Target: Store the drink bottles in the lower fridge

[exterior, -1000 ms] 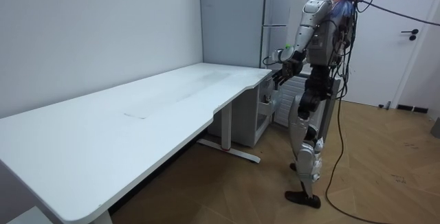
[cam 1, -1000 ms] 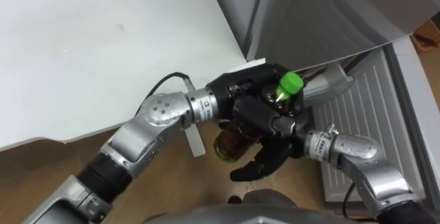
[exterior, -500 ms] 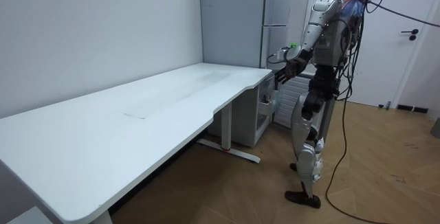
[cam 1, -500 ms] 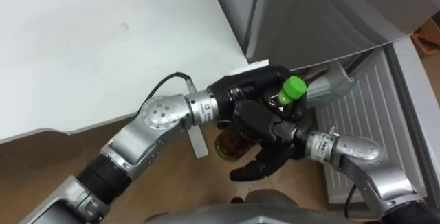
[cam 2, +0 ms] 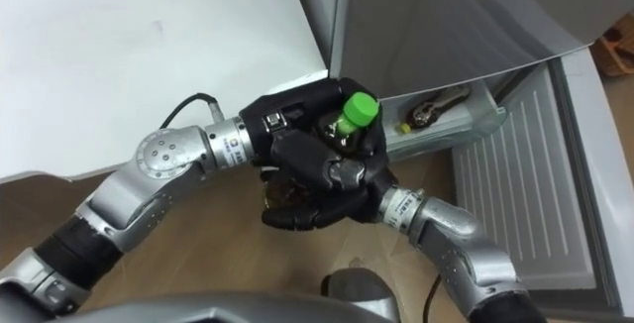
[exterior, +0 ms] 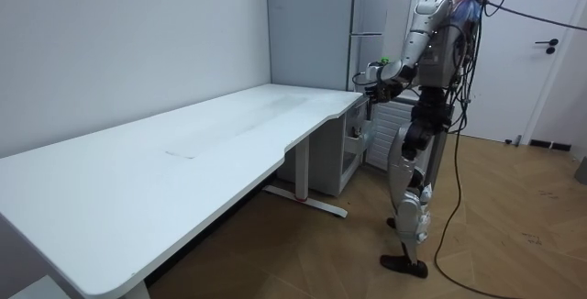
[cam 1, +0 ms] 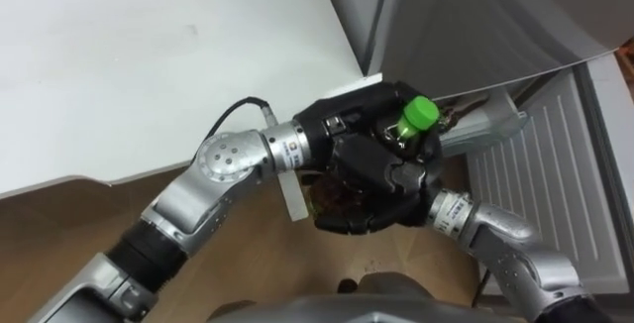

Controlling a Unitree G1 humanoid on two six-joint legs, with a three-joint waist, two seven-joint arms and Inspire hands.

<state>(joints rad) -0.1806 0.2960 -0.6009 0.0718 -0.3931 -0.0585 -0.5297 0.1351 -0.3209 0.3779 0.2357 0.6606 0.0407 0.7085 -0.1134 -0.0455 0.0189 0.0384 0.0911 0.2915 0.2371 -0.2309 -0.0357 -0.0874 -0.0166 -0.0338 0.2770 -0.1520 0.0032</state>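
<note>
Bottle (cam 1: 417,116) with green cap (cam 2: 358,108) is held in mid-air in front of the robot's chest, just off the corner of the white surface (cam 1: 149,55) and close to the grey fridge (cam 1: 475,16). It rests on nothing.

Left hand (cam 1: 342,130) has its fingers curled round the upper body and neck. Right hand (cam 1: 376,192) has its fingers wrapped round the lower body from underneath. Both are closed on the bottle, with the cap poking out between them and tilted toward the fridge.

A brown drink shows low between the fingers, so it's probably near full and moderately heavy. It looks like thin plastic: it would flex under a squeeze and may be slick. The best hold is round the mid body rather than the cap.

The white ribbed panel (cam 1: 540,164) of the open lower fridge sits to the right. In the room view the robot stands upright at the surface's far corner, by the fridge.
</note>
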